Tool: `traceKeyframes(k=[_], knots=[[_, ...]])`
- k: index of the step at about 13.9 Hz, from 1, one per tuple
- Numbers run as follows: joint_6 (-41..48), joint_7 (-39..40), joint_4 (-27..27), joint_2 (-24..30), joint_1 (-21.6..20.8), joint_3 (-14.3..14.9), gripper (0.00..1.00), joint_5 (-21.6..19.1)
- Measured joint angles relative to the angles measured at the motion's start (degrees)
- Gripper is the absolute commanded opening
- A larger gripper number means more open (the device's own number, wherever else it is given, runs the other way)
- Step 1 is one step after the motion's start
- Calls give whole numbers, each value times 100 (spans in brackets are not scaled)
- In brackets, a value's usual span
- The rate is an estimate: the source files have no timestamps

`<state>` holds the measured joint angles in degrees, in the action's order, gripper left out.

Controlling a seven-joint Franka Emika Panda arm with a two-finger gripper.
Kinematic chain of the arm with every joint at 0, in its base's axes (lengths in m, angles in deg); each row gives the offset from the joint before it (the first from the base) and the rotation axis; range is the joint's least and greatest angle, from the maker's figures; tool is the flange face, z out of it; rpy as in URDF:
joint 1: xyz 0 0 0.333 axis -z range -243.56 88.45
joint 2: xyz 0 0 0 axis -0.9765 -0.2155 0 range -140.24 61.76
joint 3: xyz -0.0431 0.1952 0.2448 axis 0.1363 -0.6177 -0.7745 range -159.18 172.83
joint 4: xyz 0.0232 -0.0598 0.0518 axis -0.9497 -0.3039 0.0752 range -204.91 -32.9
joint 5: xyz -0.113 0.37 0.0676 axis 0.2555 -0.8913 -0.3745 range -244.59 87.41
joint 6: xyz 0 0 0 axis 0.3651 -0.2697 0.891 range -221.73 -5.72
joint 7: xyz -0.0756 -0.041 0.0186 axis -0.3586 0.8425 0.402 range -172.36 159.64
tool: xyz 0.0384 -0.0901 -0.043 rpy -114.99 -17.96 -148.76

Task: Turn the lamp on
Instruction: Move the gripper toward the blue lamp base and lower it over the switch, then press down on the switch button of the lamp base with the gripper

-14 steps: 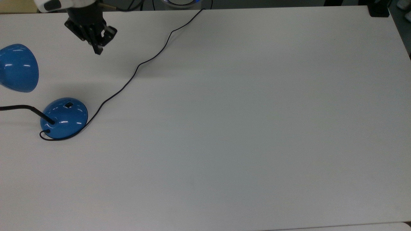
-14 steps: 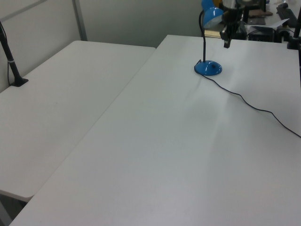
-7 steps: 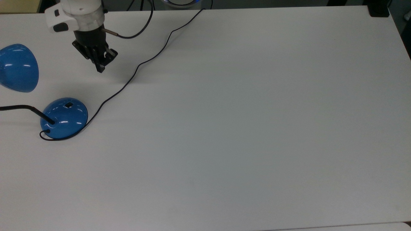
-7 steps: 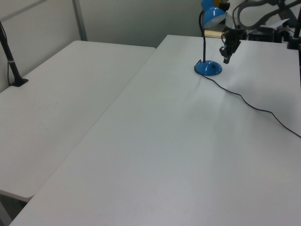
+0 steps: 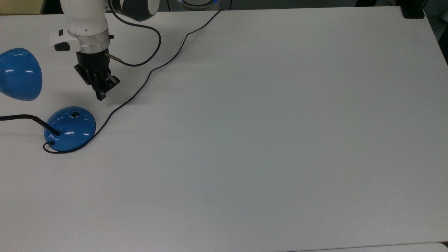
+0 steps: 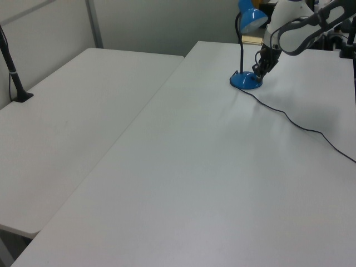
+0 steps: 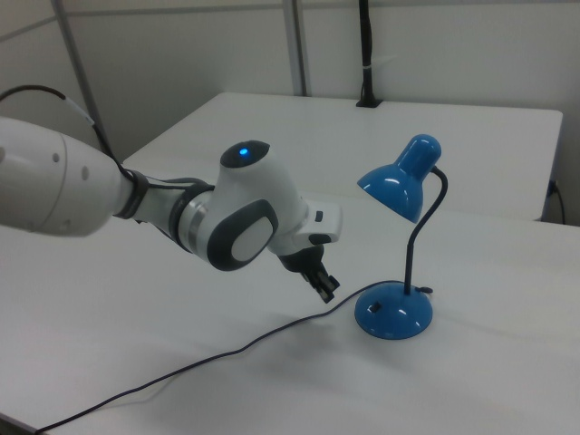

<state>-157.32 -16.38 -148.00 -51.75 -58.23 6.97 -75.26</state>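
The lamp has a glossy blue dome base (image 5: 70, 128) near the top view's left edge, with a small black switch (image 5: 74, 114) on its upper side. Its thin black neck (image 7: 419, 237) rises to the blue shade (image 7: 396, 186). My gripper (image 5: 100, 96) points down at the table, fingers shut with nothing between them. It hangs a short way off the base, up and to the right of the switch in the top view. In the right view the gripper (image 7: 326, 288) is left of the base (image 7: 394, 311) and apart from it. In the left view the gripper (image 6: 259, 71) is just right of the base (image 6: 246, 81).
The lamp's black cord (image 5: 147, 78) runs from the base across the white table (image 5: 262, 140) to its far edge, passing right of the gripper. A second table (image 6: 72, 122) adjoins on the left view's left, with a black post (image 6: 15, 78). A black object (image 5: 413, 12) sits at the table's corner.
The arm has come down and forward from the table's far edge toward the lamp base, with its fingers staying shut. The lamp and cord have not moved.
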Motion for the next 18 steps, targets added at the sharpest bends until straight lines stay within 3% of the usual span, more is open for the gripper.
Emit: traceKeyframes(k=[5,9,18], knots=[[-787,-5,64,-213,135,4,0,190],[-1017,-8,191,-429,258,27,0,396],[-1226,-8,504,-808,296,173,0,445]])
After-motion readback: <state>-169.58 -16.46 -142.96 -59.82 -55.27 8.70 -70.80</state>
